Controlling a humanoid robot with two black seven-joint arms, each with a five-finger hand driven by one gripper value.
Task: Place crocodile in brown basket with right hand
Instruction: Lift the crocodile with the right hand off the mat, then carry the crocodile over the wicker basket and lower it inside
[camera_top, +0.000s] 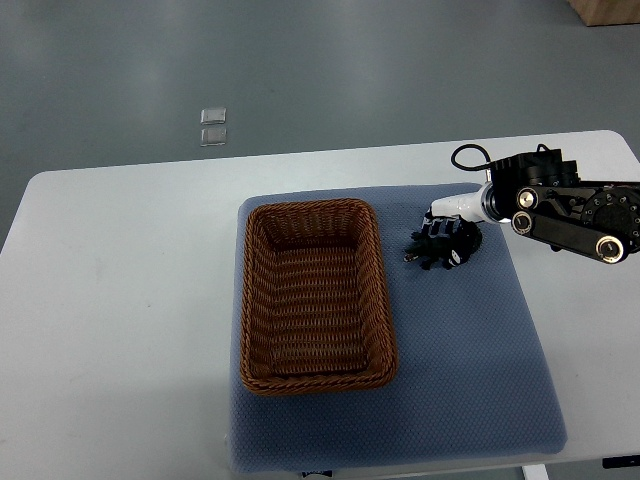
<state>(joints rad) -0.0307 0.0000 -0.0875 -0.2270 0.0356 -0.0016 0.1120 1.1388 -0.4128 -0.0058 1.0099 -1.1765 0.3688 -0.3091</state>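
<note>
The brown wicker basket (262, 300) stands empty on the left half of a blue mat (470, 350). My right hand (441, 244), black with a white wrist, comes in from the right edge and hangs low over the mat, just right of the basket's far right corner. I can make out a black toy crocodile on the mat at the dark hand's fingers, partly hidden. The left arm does not show.
The mat lies on a white table (120, 300). Bare mat stretches in front of the hand and to the basket's right. Two small clear squares (212, 127) lie on the grey floor beyond the table. A cardboard box corner (608, 10) shows at the top right.
</note>
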